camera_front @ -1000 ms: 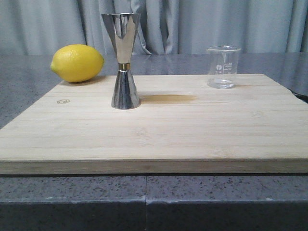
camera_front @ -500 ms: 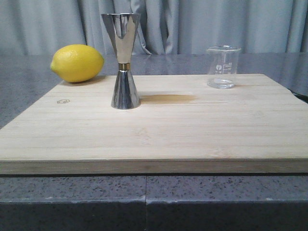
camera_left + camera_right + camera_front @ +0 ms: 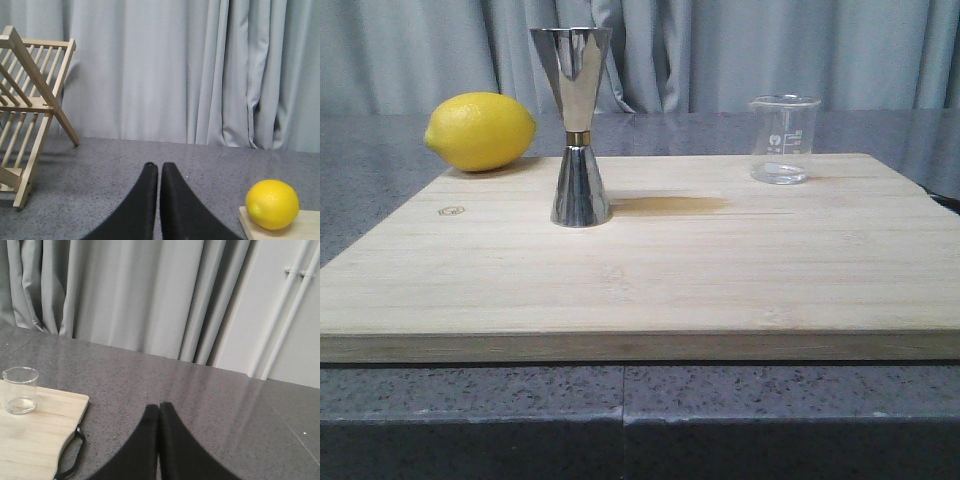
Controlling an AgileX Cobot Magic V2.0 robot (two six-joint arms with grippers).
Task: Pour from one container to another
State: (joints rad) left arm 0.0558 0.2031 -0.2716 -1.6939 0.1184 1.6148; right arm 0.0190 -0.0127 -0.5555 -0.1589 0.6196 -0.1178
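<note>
The clear glass beaker [image 3: 784, 138] with white scale marks stands upright at the far right of the wooden board [image 3: 650, 270]; it shows too in the right wrist view as the beaker [image 3: 20, 390]. The steel jigger [image 3: 578, 125] with a gold band stands upright left of the middle of the board. Neither gripper appears in the front view. My left gripper [image 3: 159, 167] is shut and empty over the grey counter, left of the board. My right gripper [image 3: 159, 407] is shut and empty over the counter, right of the board.
A yellow lemon [image 3: 480, 131] lies at the board's far left corner, also seen as the lemon [image 3: 272, 204]. A wooden dish rack [image 3: 27, 115] stands on the counter further left. A black strap [image 3: 72, 455] hangs at the board's right edge. Grey curtains close the back.
</note>
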